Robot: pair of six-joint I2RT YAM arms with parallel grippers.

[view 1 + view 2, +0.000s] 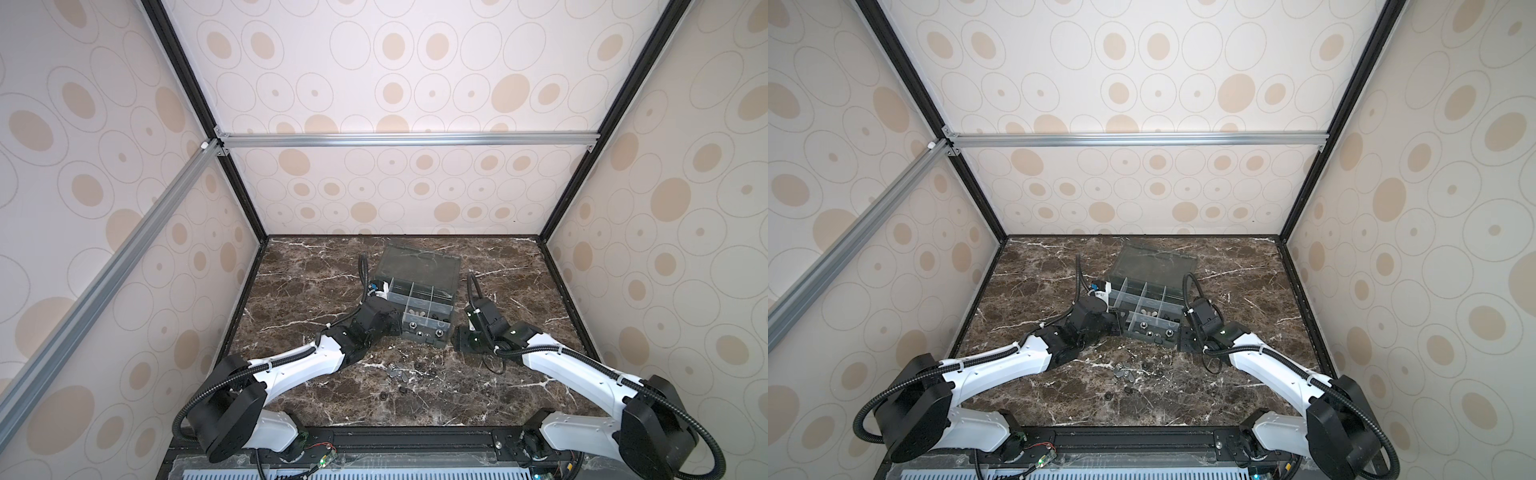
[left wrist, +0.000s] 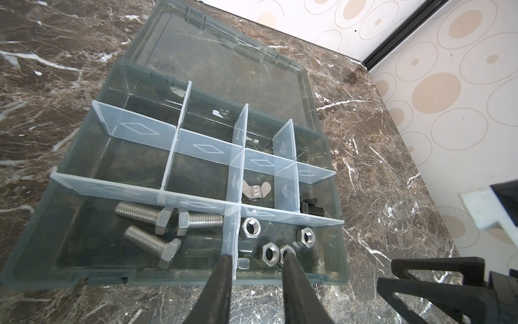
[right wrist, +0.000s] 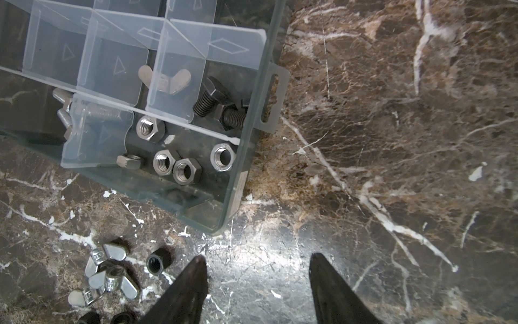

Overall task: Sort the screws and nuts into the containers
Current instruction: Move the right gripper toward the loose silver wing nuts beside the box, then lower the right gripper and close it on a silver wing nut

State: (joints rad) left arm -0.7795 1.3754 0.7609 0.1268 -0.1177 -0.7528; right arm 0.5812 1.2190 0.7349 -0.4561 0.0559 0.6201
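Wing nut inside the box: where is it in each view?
Top view: wing nut, pale speck left of the black bolts.
Top view: same spot.
Left wrist: wing nut between two clear dividers.
Right wrist: wing nut half behind a divider.
Shared landmark: black bolts, one divider over.

Silver screws [image 3: 62, 116] half behind pale divider [image 3: 98, 140]

Nuts [image 2: 251, 226], screws [image 2: 140, 213]: bright metal. Containers [image 2: 134, 160]: smoky translucent plastic, smooth. Table [image 2: 392, 196]: glossy veined marble look.

My top views look down from high in front; both wrist cameras hover close, sharing the box [image 2: 173, 276] corner.
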